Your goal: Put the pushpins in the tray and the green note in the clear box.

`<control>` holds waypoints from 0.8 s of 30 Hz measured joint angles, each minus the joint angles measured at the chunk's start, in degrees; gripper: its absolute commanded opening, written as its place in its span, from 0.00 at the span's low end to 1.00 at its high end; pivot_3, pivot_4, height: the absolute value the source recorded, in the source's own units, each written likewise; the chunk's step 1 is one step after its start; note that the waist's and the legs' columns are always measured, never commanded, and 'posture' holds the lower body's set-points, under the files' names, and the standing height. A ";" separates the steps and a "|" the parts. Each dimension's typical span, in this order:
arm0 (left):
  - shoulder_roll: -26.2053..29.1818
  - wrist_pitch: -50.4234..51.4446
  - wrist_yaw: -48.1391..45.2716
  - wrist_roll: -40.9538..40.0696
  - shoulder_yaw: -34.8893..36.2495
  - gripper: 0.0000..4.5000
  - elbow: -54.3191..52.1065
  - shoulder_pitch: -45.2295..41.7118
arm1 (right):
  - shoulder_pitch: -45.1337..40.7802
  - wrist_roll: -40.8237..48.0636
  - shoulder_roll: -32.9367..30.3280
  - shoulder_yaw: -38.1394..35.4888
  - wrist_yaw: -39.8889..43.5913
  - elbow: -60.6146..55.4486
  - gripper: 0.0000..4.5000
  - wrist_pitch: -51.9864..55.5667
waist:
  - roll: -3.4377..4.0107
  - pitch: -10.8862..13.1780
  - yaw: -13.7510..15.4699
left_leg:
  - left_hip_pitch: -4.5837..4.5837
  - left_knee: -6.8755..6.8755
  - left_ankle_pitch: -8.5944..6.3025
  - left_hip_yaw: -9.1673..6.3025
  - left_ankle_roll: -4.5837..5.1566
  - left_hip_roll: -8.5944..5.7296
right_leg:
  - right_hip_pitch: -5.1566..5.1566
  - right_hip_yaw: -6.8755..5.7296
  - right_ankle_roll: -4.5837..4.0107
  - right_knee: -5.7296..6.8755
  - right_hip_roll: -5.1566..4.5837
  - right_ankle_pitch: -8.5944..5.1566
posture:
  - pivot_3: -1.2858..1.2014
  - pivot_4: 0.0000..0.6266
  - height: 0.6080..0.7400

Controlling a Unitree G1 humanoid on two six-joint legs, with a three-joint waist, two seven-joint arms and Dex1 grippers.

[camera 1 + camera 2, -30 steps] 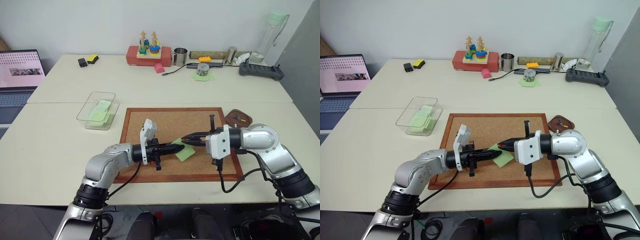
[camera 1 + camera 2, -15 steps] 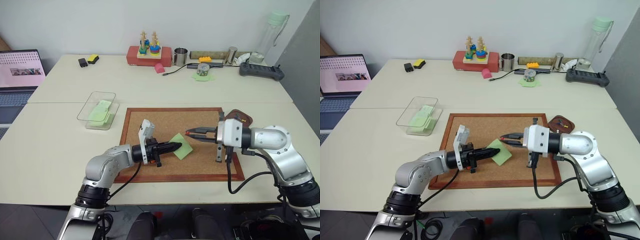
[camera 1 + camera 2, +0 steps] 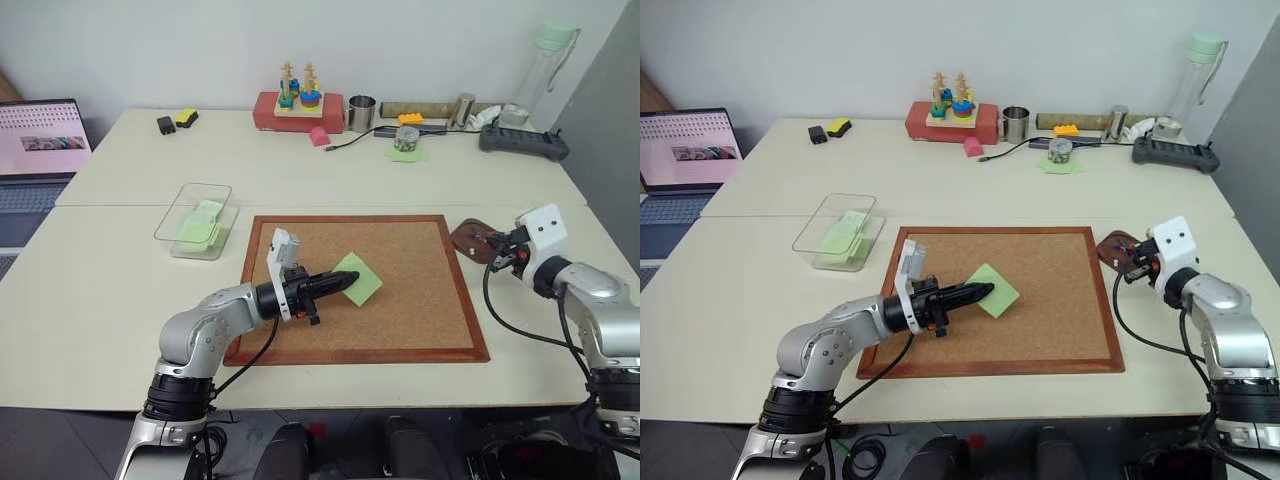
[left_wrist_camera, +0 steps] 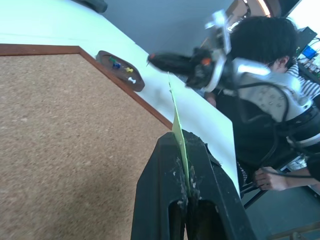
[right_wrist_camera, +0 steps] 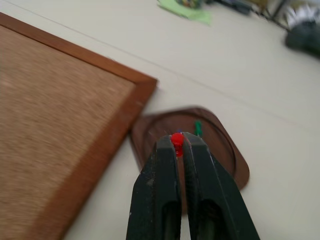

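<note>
Moved: right gripper has swung from over the cork board out to the tray; the green note hangs as before

Left gripper: jaws closed on the green note's edge, above the cork board

Note axis: held on edge, long axis running away from the jaws

Right jaws: closed on the red pushpin, above the tray

Left: pin release; note to the clear box, well apart; yellow pin probably in the tray
</note>
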 measured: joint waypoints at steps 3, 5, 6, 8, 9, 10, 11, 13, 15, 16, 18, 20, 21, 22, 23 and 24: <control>-0.06 0.02 0.53 -0.21 0.04 0.00 -0.50 -0.41 | -2.02 -0.04 1.18 -0.28 -0.94 4.45 0.00 -0.45 | 0.00 0.00 -0.04 | 0.00 0.01 0.00 0.04 0.00 -0.01 | 0.00 0.00 0.01 0.00 0.01 0.00 | 0.52 0.24 1.00; -0.06 -0.01 0.59 -0.24 0.05 0.00 -0.57 -0.82 | -2.76 -0.18 1.45 -0.28 -1.07 5.93 0.12 -1.12 | 0.00 0.00 -0.03 | -0.01 0.00 0.00 0.04 0.00 -0.01 | 0.01 -0.03 0.01 0.00 0.01 0.00 | 0.52 0.24 1.00; -0.05 -0.07 0.61 -0.23 0.10 0.00 -0.56 -0.89 | -3.16 -0.27 1.63 -0.28 -1.14 6.69 0.12 -1.39 | 0.00 0.00 -0.03 | -0.01 0.00 0.00 0.06 0.00 -0.01 | 0.01 -0.04 0.01 0.00 0.01 0.00 | 0.52 0.24 1.00; -0.05 -0.31 0.64 -0.15 0.13 0.00 -0.36 -0.94 | -4.06 -0.29 2.48 -0.49 -1.10 8.20 0.23 -1.83 | 0.00 0.00 -0.09 | -0.01 -0.01 0.00 0.08 0.00 -0.01 | 0.01 -0.03 0.01 -0.01 0.02 0.00 | 0.52 0.24 1.00; -0.06 -0.33 0.64 -0.11 0.12 0.00 -0.28 -0.99 | -4.33 -0.12 2.77 -0.62 -0.95 8.54 0.26 -1.91 | 0.00 0.00 -0.10 | -0.01 0.00 0.00 0.08 0.00 -0.01 | 0.01 -0.03 0.01 0.00 0.02 0.00 | 0.52 0.24 1.00; -0.05 -0.40 0.65 -0.09 0.15 0.00 -0.26 -1.02 | -4.37 0.26 2.85 -0.67 -0.71 8.56 0.30 -1.96 | 0.00 0.00 -0.07 | -0.01 0.00 0.00 0.07 0.00 -0.01 | 0.01 -0.04 0.01 -0.01 0.02 0.00 | 0.52 0.24 1.00; -0.05 -0.46 0.67 -0.06 0.23 0.00 -0.20 -1.03 | -4.44 0.46 2.89 -0.71 -0.63 8.56 0.36 -1.97 | 0.00 0.00 -0.07 | -0.01 0.00 0.00 0.07 0.00 -0.01 | 0.01 -0.04 0.01 0.00 0.02 0.00 | 0.52 0.24 1.00; -0.05 -0.57 0.71 0.02 0.41 0.00 0.12 -1.14 | -4.47 0.83 2.91 -0.77 -0.56 8.56 0.49 -1.97 | 0.00 0.00 -0.07 | -0.01 0.00 0.00 0.07 0.00 -0.01 | 0.01 -0.03 0.01 -0.01 0.01 0.00 | 0.52 0.24 1.00; -0.05 -0.60 0.75 0.13 0.69 0.00 0.58 -1.24 | -4.47 1.06 2.92 -0.81 -0.49 8.56 0.56 -1.97 | 0.00 0.00 -0.07 | -0.01 0.00 0.00 0.07 0.00 -0.01 | 0.01 -0.04 0.01 0.00 0.02 0.00 | 0.52 0.24 1.00; -0.05 -0.65 0.80 0.18 0.84 0.00 0.68 -1.24 | -4.46 1.18 2.91 -0.84 -0.39 8.47 0.58 -1.97 | 0.00 0.00 -0.08 | -0.01 0.00 0.00 0.07 0.00 0.00 | 0.01 -0.03 0.01 0.00 0.02 0.00 | 0.52 0.24 1.00; -0.03 -1.04 1.12 0.32 0.93 0.00 0.85 -1.26 | -4.46 1.31 2.86 -1.16 -0.14 7.87 0.67 -1.97 | 0.00 0.00 -0.09 | -0.01 0.00 0.00 0.07 0.00 -0.01 | 0.01 -0.04 0.01 0.00 0.02 0.00 | 0.52 0.24 1.00; -0.12 -1.89 2.80 0.45 1.90 0.00 0.85 -1.42 | -4.02 1.91 1.23 -1.18 2.46 4.67 0.67 -2.01 | 0.08 0.05 -0.07 | -0.03 0.00 0.00 0.07 0.00 -0.01 | 0.00 -0.03 0.02 0.00 0.01 0.00 | 0.52 0.24 1.00; -0.09 -2.62 4.34 0.56 3.46 0.00 0.86 -1.93 | -3.76 2.58 -0.72 -1.20 4.91 1.87 0.67 -2.27 | 0.08 0.06 -0.08 | -0.03 0.00 0.00 0.05 0.00 0.00 | 0.00 -0.05 0.02 -0.01 0.01 0.00 | 0.52 0.24 1.00; 0.02 -3.00 5.18 0.66 4.45 0.00 0.85 -2.26 | -3.54 3.07 -1.76 -1.17 6.35 0.17 0.67 -2.49 | 0.08 0.06 -0.06 | -0.04 0.00 0.00 0.02 0.00 0.00 | 0.00 -0.08 0.03 -0.02 0.02 -0.01 | 0.52 0.24 1.00; 0.19 -3.74 6.30 1.10 5.51 0.00 1.04 -2.74 | -3.34 3.55 -2.74 -1.18 8.01 -1.74 0.67 -2.58 | 0.08 0.06 -0.08 | -0.02 0.01 -0.01 0.02 0.00 0.01 | 0.01 -0.09 0.03 -0.02 0.05 -0.01 | 0.52 0.24 1.00; 0.83 -6.06 9.06 2.30 8.24 0.00 2.38 -4.37 | -2.70 4.97 -4.90 -0.69 12.35 -6.44 0.67 -2.79 | 0.08 0.06 -0.11 | -0.02 0.00 -0.01 0.01 0.00 0.00 | 0.01 -0.11 0.05 -0.01 0.08 -0.02 | 0.52 0.24 1.00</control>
